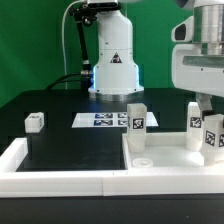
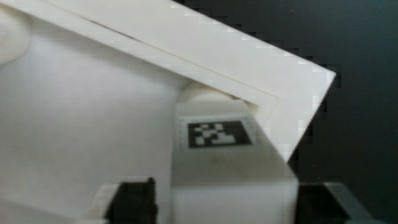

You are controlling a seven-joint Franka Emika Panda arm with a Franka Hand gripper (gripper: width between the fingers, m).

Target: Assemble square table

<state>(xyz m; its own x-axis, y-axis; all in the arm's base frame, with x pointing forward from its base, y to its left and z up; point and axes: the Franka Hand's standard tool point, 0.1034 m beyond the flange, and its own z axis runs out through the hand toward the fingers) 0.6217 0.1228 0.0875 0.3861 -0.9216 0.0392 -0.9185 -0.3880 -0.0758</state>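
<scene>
Gripper (image 2: 228, 208) straddling a tagged leg (image 2: 222, 140) at a corner of the square table slab (image 2: 89, 110).

Nearest, the long white border rail (image 1: 60, 178) runs along the front from 8 to 5 o'clock in the exterior view. Behind it the slab lies flat at 4 to 5 o'clock, raised rim up. The straddled leg stands upright at 3 o'clock inside the slab's corner, with one dark finger (image 2: 134, 200) on either side; it cannot be determined whether the pads press it or stand just clear. A second leg (image 1: 195, 120) stands just beside it. A third leg (image 1: 137, 118) stands upright near centre, by the slab's far edge. Farther out, the marker board (image 1: 100, 120) lies on the black table (image 1: 60, 145). A fourth leg (image 1: 36, 121) sits at 9 o'clock, well apart. The robot base (image 1: 113, 65) is at 12 o'clock.
</scene>
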